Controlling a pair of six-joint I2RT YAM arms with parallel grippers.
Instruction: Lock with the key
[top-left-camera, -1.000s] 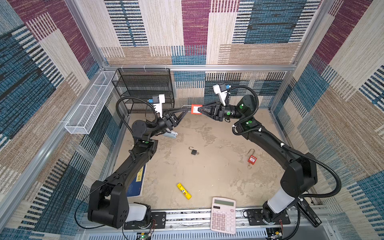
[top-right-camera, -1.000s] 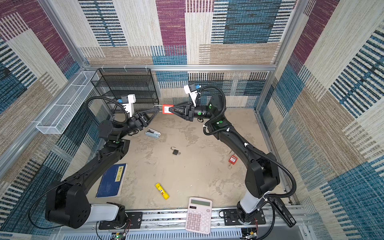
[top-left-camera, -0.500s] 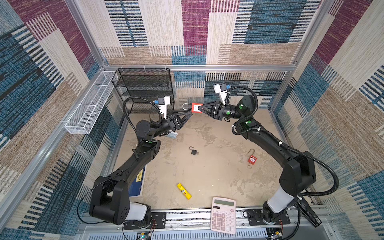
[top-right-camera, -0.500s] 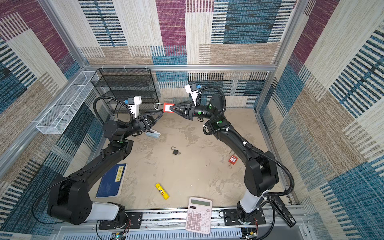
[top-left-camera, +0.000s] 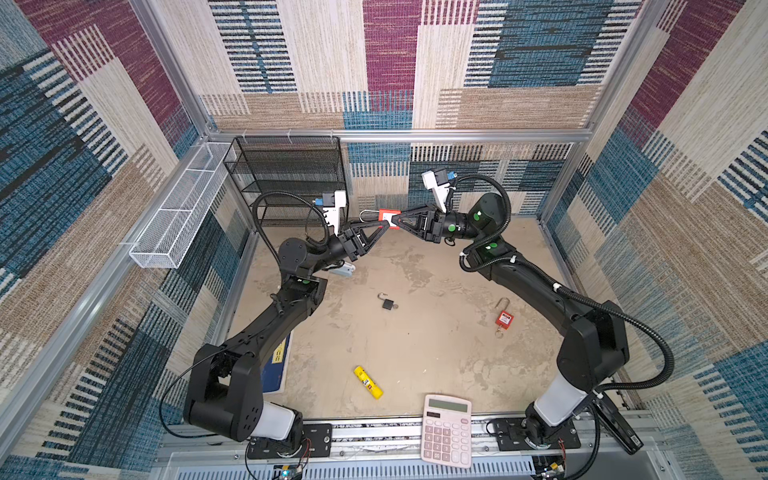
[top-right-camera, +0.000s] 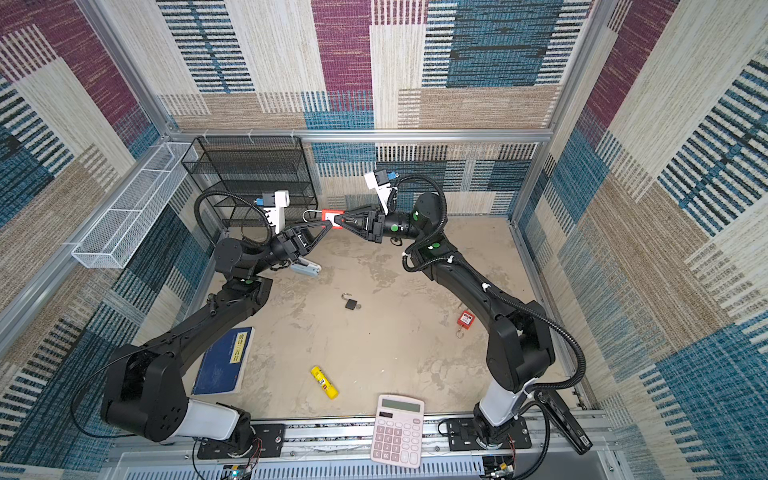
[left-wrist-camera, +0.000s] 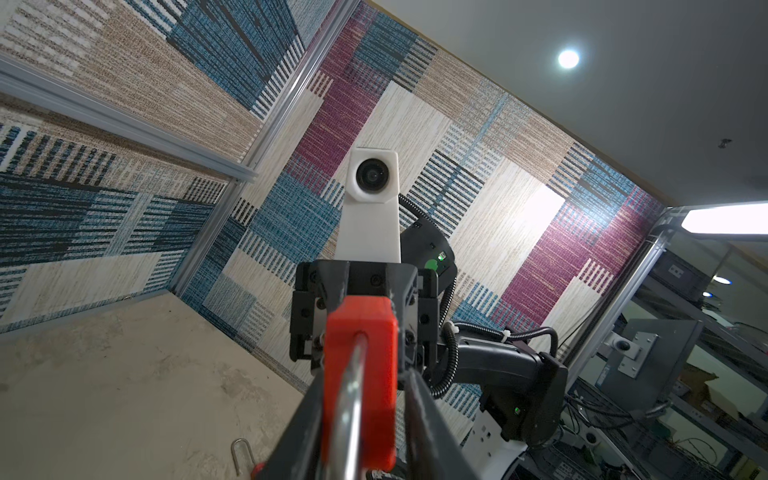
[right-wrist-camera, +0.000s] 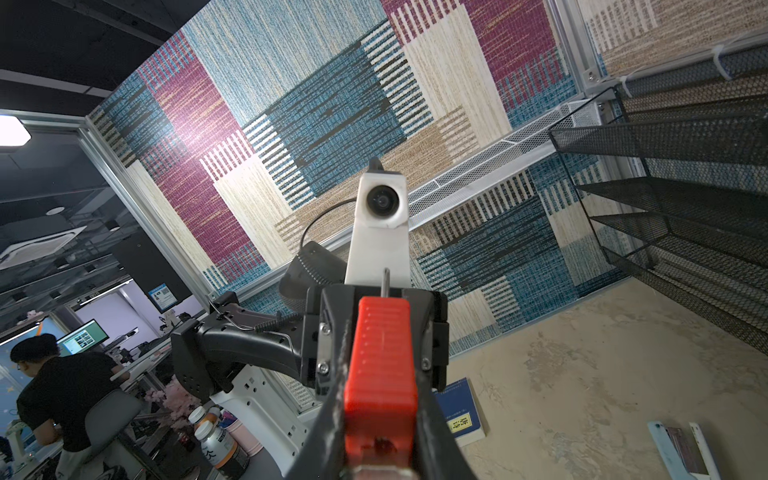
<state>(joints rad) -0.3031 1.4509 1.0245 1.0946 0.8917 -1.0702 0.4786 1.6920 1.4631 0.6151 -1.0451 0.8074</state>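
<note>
Right pincer clamps the red padlock (top-left-camera: 387, 215); left pincer is closing around it.

The red padlock (top-left-camera: 388, 216), silver-shackled, hangs level in mid-air, gripped by right hand, left hand (top-left-camera: 385, 226) closing around it.

Mid bench (top-left-camera: 415, 357) open; black padlock (top-left-camera: 387, 304), glue stick (top-left-camera: 368, 382), calculator (top-left-camera: 446, 430) lie low, well apart. Back left tight: mesh rack (top-left-camera: 291, 178) near left end effector (top-left-camera: 386, 225). Right end effector (top-left-camera: 394, 221) gripping red padlock (top-left-camera: 387, 215) blocks back centre
</note>
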